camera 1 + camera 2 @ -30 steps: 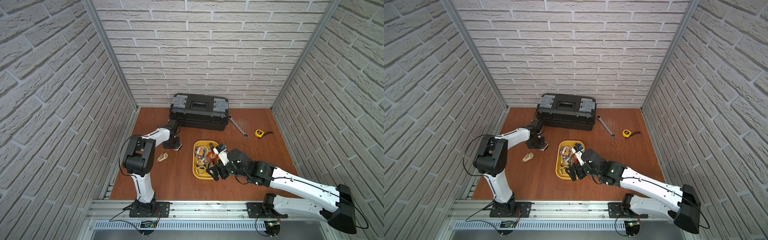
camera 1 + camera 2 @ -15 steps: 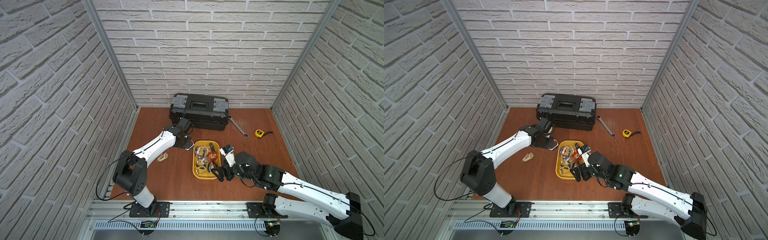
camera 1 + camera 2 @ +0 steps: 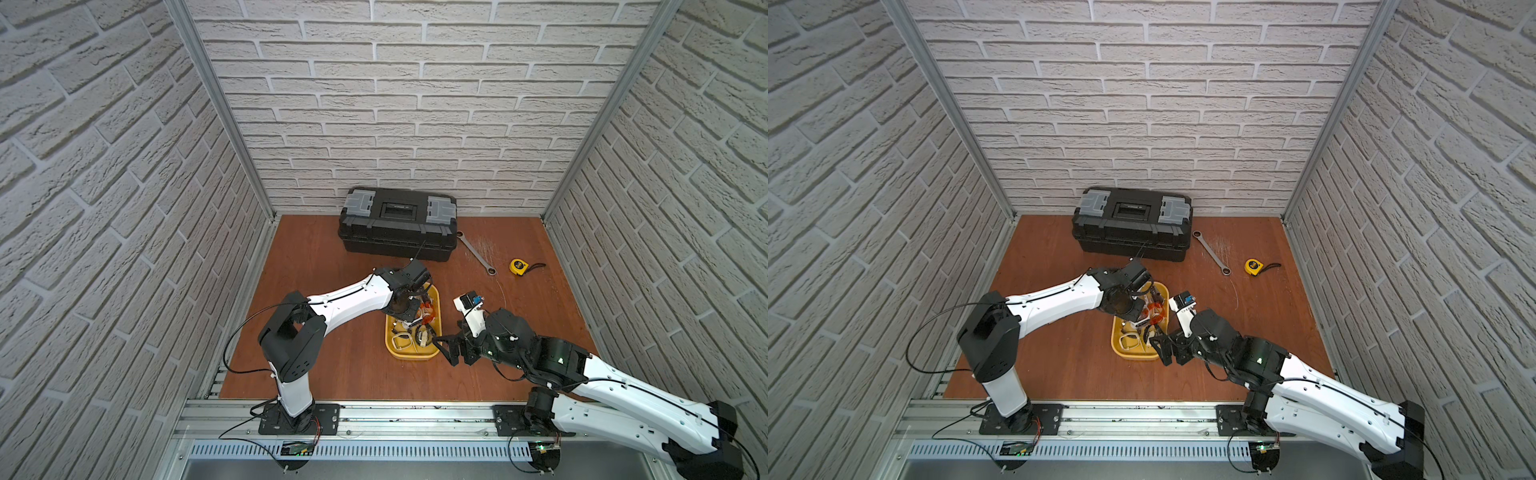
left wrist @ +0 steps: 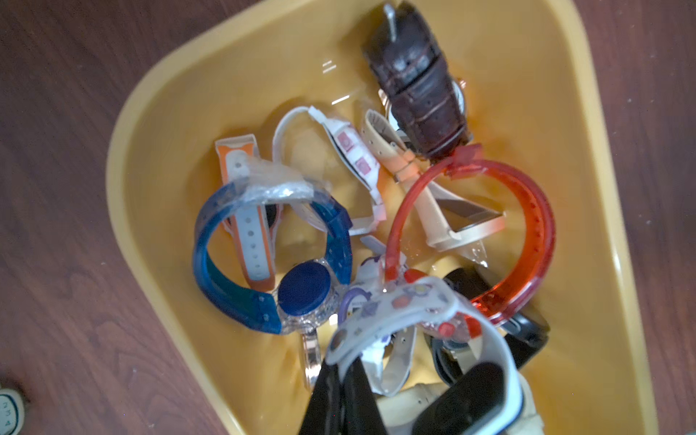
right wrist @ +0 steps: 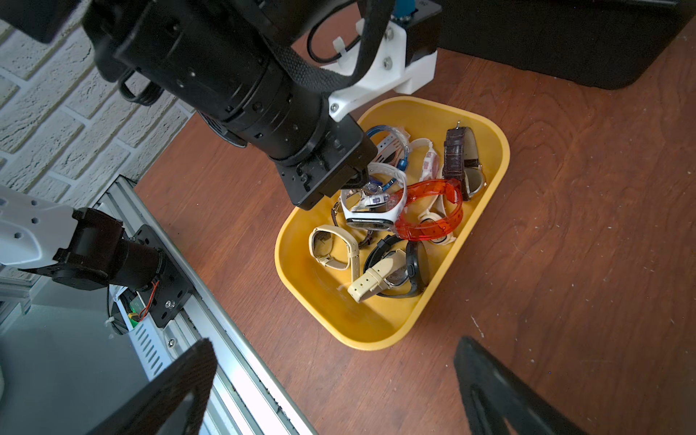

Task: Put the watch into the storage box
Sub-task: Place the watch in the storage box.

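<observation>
The storage box [image 3: 412, 356], a shallow yellow tray, lies lengthwise near the middle of the counter [image 3: 316, 266], with its short ends facing the near and far edges. The left arm [image 3: 353, 297] reaches in from the near-left corner. The left jaws hang over the tray's far half, closed on the strap of a white watch [image 5: 371, 220] with a dark face. That watch dangles inside the rim among the others; whether it touches them cannot be told. Around it lie a red translucent watch [image 5: 429, 212], a brown leather watch [image 5: 457, 158] and a blue translucent watch [image 4: 271, 263], with a beige watch [image 5: 333, 244] toward the near end. The right jaws stand wide apart, holding nothing, just off the tray's near-right corner. A black toolbox [image 3: 399, 232] sits against the far edge, apart from the tray. A wrench [image 3: 476, 252] and a yellow tape measure [image 3: 518, 266] lie toward the far-right corner. Bare wood runs along the left, right and near edges
</observation>
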`<action>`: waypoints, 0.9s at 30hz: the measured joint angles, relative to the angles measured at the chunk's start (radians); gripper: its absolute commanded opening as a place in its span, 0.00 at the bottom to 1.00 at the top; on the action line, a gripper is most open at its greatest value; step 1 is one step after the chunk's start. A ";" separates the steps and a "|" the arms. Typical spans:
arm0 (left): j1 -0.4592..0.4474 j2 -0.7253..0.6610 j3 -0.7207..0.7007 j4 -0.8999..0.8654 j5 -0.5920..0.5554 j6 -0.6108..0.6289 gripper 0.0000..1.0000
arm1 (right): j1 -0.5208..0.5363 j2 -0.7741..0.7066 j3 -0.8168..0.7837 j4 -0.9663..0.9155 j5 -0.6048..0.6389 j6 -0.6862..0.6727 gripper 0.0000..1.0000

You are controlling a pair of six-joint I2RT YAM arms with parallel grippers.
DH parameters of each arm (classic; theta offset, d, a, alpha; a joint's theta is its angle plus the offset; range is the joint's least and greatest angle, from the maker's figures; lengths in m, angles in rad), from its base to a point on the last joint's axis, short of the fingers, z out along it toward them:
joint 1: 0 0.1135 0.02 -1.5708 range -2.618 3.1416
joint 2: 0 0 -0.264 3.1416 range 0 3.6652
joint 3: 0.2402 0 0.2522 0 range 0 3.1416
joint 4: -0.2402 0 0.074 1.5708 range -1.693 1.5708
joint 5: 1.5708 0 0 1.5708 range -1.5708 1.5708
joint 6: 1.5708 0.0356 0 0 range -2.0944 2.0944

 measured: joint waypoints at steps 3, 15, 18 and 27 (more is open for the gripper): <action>-0.018 0.000 -0.016 0.001 -0.008 -0.015 0.03 | 0.000 -0.009 -0.011 -0.005 0.004 0.000 1.00; -0.114 -0.021 -0.099 0.016 -0.040 -0.089 0.03 | 0.000 -0.009 -0.014 -0.006 0.011 0.000 1.00; -0.117 -0.042 -0.126 0.016 -0.048 -0.101 0.06 | 0.000 -0.011 -0.014 -0.007 0.011 0.000 1.00; -0.127 -0.081 -0.140 -0.002 -0.059 -0.116 0.51 | 0.000 -0.013 -0.025 -0.009 0.011 0.000 1.00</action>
